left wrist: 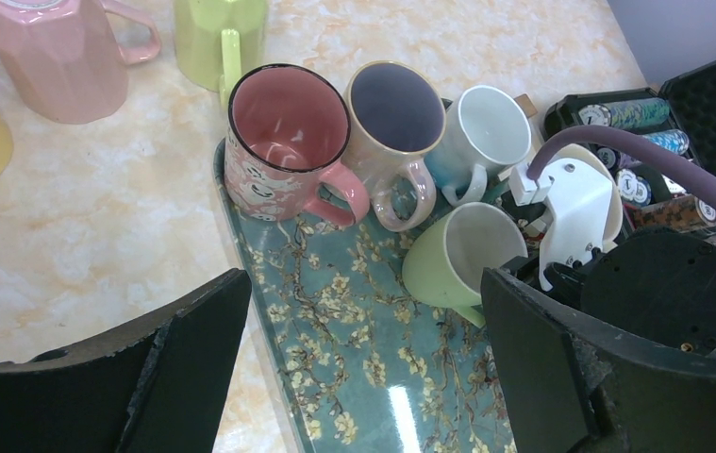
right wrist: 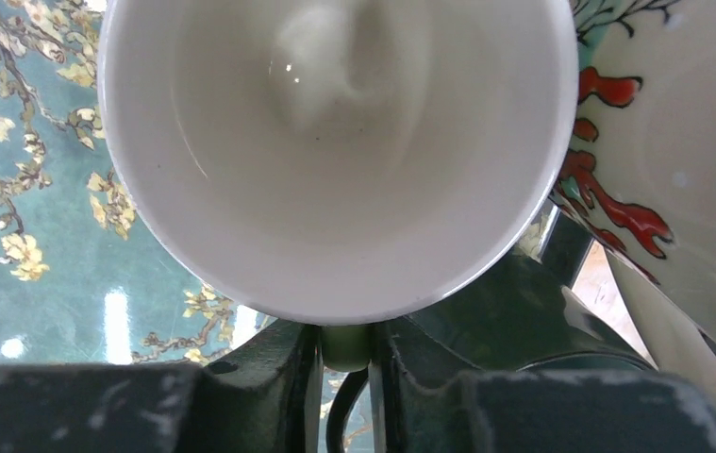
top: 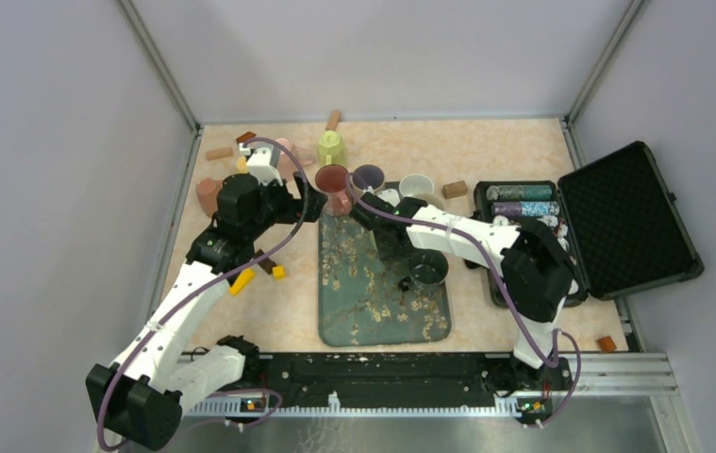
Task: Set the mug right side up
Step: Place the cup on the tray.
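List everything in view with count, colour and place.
tray: one, teal floral, table centre
light green mug: one, tilted over the tray
pink patterned mug: one, upright, tray's far end
purple-lined mug: one, right of it
white mug: one, right again
pale pink mug: one, beyond the tray
lime mug: one, beside it
case: one, black, open, right of the tray
poker chips: rows, mixed colours, in the case
small blocks: several, brown and yellow, scattered
left arm: one, black and white, jaws open
right arm: one, jaws shut on the light green mug's handle
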{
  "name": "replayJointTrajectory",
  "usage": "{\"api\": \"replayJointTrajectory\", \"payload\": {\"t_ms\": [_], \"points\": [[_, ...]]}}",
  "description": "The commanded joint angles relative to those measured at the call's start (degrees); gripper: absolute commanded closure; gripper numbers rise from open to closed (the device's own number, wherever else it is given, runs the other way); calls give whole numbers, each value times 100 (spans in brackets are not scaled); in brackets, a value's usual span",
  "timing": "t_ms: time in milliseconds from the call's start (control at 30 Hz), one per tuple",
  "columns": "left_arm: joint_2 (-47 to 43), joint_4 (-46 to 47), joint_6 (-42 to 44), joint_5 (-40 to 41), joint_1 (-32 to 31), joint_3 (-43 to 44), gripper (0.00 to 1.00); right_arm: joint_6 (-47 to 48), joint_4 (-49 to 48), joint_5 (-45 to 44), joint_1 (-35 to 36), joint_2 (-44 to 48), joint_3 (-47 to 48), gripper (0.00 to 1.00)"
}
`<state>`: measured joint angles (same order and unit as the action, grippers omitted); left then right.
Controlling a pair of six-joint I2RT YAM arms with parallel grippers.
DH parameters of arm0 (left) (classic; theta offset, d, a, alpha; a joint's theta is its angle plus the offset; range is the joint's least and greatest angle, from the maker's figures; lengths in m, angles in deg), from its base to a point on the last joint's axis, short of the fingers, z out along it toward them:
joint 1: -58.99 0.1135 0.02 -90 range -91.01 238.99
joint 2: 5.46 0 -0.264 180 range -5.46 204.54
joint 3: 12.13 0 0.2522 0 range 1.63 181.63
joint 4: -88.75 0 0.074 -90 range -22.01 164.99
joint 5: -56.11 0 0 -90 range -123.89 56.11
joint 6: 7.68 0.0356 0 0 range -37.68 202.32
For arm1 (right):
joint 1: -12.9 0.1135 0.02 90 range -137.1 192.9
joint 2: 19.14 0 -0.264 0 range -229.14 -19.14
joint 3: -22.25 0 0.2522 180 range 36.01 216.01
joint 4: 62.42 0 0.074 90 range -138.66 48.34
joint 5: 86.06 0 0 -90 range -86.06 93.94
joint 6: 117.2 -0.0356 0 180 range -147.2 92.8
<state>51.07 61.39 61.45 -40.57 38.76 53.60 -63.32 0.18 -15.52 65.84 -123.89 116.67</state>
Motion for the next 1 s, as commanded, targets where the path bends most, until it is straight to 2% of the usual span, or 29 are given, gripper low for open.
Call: {"api": "replayJointTrajectory", "payload": {"t_ms": [0, 133, 300, 700, 967], "points": [[6, 258, 30, -144, 49, 20, 2, 38, -62, -142, -30, 92, 164, 77], [5, 306, 12, -179, 50, -6, 2, 68, -84, -104, -30, 217, 186, 63], [3, 301, -66, -70, 55, 21, 2, 107, -130, 8, 4, 462, 207, 50], [178, -135, -245, 1223, 118, 359, 1, 607, -726, 449, 110, 1467, 99, 29], [1272, -204, -274, 1828, 208, 1019, 2, 1336, -1359, 734, 30, 1905, 384, 2]]}}
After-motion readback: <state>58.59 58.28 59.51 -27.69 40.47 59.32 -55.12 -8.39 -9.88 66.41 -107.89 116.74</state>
